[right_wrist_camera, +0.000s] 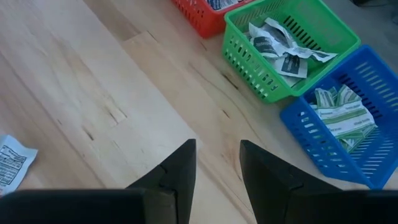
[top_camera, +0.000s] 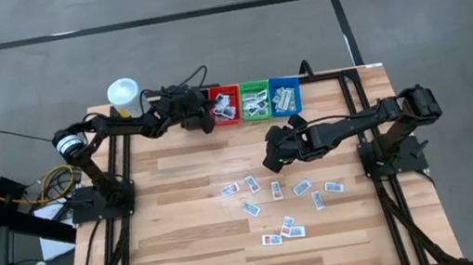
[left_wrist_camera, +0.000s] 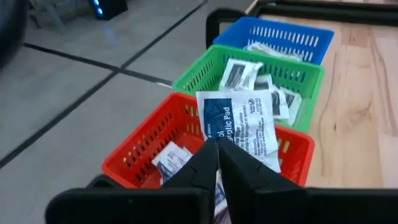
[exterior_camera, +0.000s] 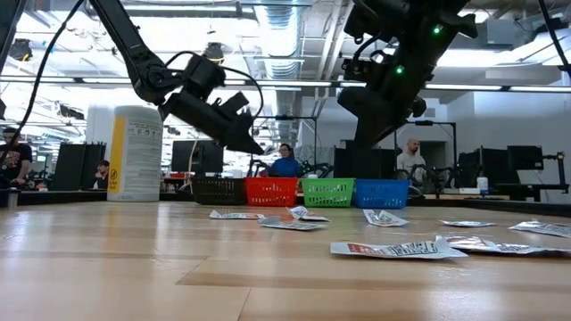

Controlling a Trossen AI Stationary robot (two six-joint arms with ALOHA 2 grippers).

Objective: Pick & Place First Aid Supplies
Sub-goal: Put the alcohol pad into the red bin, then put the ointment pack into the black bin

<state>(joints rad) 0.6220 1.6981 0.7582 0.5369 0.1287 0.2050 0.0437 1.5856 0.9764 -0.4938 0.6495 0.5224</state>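
Several small white packets [top_camera: 275, 204] lie flat and scattered on the wooden table, toward the near right [exterior_camera: 393, 249]. More packets lie inside the red bin [left_wrist_camera: 171, 158], the green bin [right_wrist_camera: 280, 46] and the blue bin [right_wrist_camera: 339, 115]. My left gripper [left_wrist_camera: 217, 144] hovers over the red bin [top_camera: 224, 106], shut on a white packet with blue print [left_wrist_camera: 239, 124]. My right gripper [right_wrist_camera: 217, 149] is open, above bare wood at mid-table [top_camera: 272, 159], just on the near side of the bins. My left gripper pinches the blue-printed packet by its near edge [left_wrist_camera: 217, 163] between the two fingers. The fingers come slanting down from the table's left [exterior_camera: 236, 134]. Most of the packet sticks out past the fingertips, lifted clear above the red bin.
A row of bins stands at the far edge: black [exterior_camera: 219, 189], red [exterior_camera: 272, 190], green [exterior_camera: 327, 192] and blue [exterior_camera: 381, 193]. A white-capped bottle with yellow print [top_camera: 123, 95] stands at the far left corner. People sit in the room beyond.
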